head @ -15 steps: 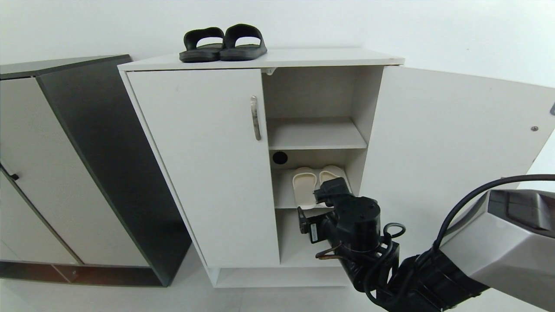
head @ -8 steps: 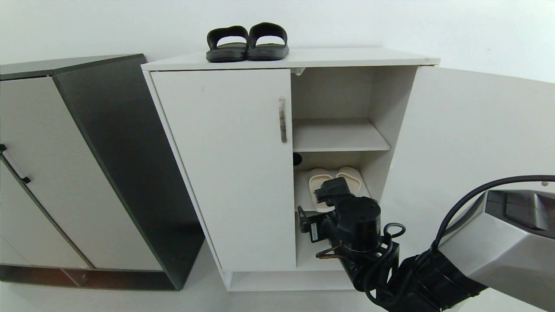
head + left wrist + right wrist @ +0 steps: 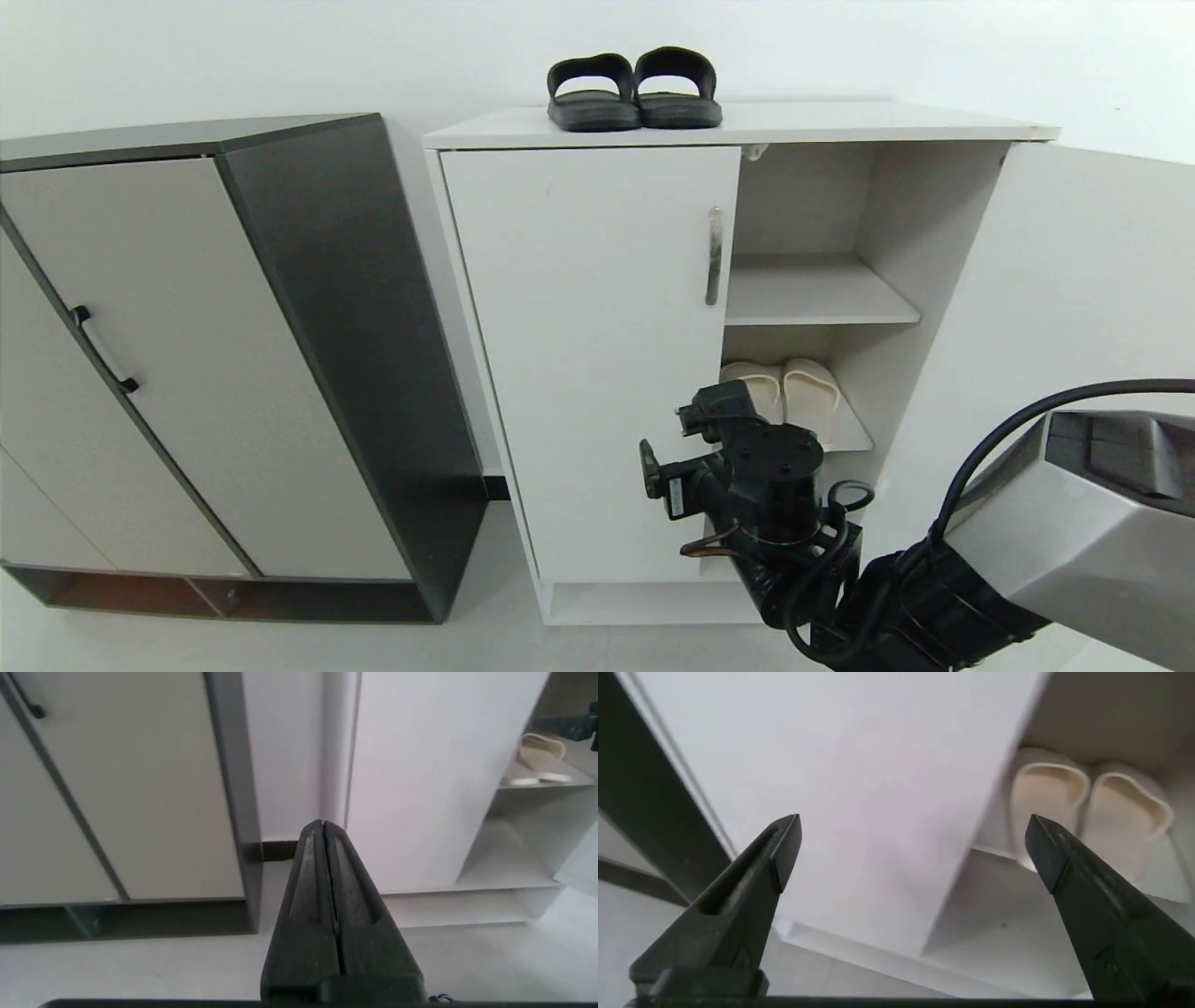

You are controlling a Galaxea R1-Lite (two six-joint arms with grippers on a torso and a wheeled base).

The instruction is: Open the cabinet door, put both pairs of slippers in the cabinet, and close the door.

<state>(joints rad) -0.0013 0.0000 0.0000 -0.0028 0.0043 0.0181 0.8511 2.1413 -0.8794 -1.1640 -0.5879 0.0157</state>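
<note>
Right wrist view: cream slippers (image 3: pixel 1092 803) beyond end effector (image 3: pixel 912 829)

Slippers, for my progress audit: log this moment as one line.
cream slippers: on cabinet shelf | black slippers: on cabinet top | right door: open | left pincer: shut | right pincer: open, empty

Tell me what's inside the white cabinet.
A pair of cream slippers lies on the middle shelf of the open right half. The shut left door covers the other half, so anything there cannot be seen.
</note>
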